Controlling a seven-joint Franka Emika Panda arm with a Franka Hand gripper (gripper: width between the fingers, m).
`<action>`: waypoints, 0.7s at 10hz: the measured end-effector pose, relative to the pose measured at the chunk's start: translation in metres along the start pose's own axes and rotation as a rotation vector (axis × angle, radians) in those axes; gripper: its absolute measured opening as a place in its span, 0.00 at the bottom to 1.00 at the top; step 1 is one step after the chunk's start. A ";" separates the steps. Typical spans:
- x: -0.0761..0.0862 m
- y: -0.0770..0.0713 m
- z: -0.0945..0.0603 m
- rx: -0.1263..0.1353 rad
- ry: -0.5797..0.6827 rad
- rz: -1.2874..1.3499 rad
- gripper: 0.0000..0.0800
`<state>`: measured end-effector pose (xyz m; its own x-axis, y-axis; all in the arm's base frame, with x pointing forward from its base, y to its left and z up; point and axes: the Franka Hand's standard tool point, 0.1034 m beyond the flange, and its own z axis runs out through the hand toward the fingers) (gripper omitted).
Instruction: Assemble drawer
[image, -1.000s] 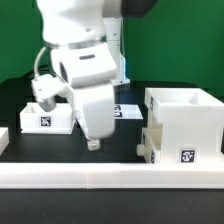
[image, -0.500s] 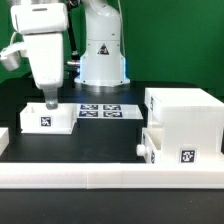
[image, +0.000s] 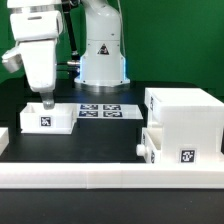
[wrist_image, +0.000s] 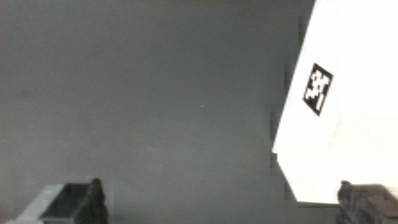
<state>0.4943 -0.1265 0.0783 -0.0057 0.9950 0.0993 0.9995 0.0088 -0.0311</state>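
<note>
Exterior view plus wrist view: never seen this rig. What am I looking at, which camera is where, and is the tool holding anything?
A white robot arm stands at the back of a black table. Its two-finger tool hangs at the exterior view's left. The exterior view comes from a camera off the arm. The wrist view comes from a camera on the arm's wrist, looking down past the fingertips.

On the table are a loose tray just under the tool and the big case at the exterior view's right, with an open drawer in its lower part. The flat marker board lies in the middle and a long white rail runs along the front.

The tool is open and holds nothing. The white slab in the wrist view is the loose tray.
</note>
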 end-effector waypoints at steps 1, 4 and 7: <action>-0.001 -0.001 0.000 0.000 0.000 0.087 0.81; -0.006 -0.028 0.008 -0.064 -0.014 0.465 0.81; -0.003 -0.024 -0.001 -0.083 -0.008 0.722 0.81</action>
<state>0.4700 -0.1295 0.0795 0.6562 0.7509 0.0750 0.7535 -0.6574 -0.0108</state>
